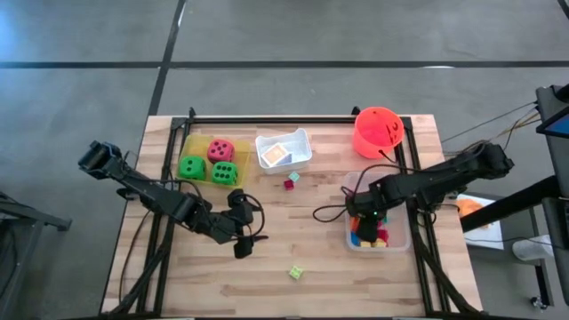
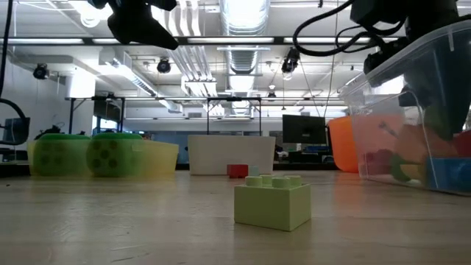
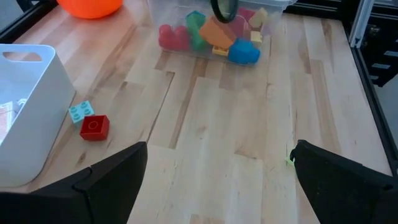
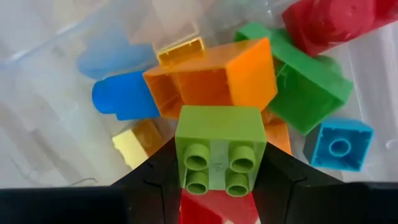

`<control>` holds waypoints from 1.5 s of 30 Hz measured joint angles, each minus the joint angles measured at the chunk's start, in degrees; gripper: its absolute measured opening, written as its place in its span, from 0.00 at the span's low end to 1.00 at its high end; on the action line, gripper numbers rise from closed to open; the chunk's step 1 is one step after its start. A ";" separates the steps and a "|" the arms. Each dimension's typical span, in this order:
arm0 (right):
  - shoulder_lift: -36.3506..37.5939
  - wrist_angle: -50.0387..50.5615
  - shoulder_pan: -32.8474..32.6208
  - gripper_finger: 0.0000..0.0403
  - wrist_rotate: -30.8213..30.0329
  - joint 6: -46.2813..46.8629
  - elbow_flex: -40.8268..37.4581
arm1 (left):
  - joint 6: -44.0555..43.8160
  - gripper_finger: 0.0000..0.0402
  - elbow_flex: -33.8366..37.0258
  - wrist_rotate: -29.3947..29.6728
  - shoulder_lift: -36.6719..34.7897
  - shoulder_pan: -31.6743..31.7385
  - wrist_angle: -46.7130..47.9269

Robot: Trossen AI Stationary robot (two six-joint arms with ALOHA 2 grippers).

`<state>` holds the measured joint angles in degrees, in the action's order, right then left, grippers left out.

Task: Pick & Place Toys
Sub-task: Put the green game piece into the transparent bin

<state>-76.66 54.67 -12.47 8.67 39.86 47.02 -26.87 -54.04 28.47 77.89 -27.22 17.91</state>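
Clamped between the right gripper's (image 4: pixel 219 186) fingers above the clear tray (image 1: pixel 402 240) of mixed bricks (image 4: pixel 211 78): a lime-green four-stud brick (image 4: pixel 219 152), squarish, without a clear long axis, studs facing the wrist camera. Mid-table, left gripper (image 1: pixel 243 233) spread wide, empty.

Quick count from overhead: three dice (image 1: pixel 207 161) in the yellow tray (image 1: pixel 188 146), two green and one pink-red. Three loose bricks on the table: a red one (image 1: pixel 289 184), a light blue one (image 1: pixel 294 176), a pale green one (image 1: pixel 295 272). Three trays total, plus one orange bucket (image 1: pixel 377 131). Bricks piled in the clear tray (image 1: pixel 398 238): can't count.
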 joint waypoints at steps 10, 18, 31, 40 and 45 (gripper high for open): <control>-1.67 -0.03 0.00 0.33 -2.63 -0.13 0.66 | -0.19 0.98 0.01 0.00 0.00 0.00 0.34; 0.35 0.42 0.02 0.33 -2.67 0.50 0.46 | -0.17 0.98 0.02 0.00 0.00 0.00 0.37; 0.00 3.70 -0.26 0.33 -1.10 2.13 0.46 | -0.20 0.98 0.02 0.00 0.00 -0.02 0.38; -0.31 3.46 -0.24 0.33 -1.13 2.49 0.48 | -0.22 0.98 0.02 -0.01 0.00 -0.04 0.38; -0.33 3.40 -0.26 0.40 -1.16 3.30 0.48 | -0.24 0.98 0.02 0.00 0.00 -0.04 0.37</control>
<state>-76.99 58.07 -12.73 7.51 43.16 47.51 -27.11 -54.02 28.47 77.89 -27.27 18.28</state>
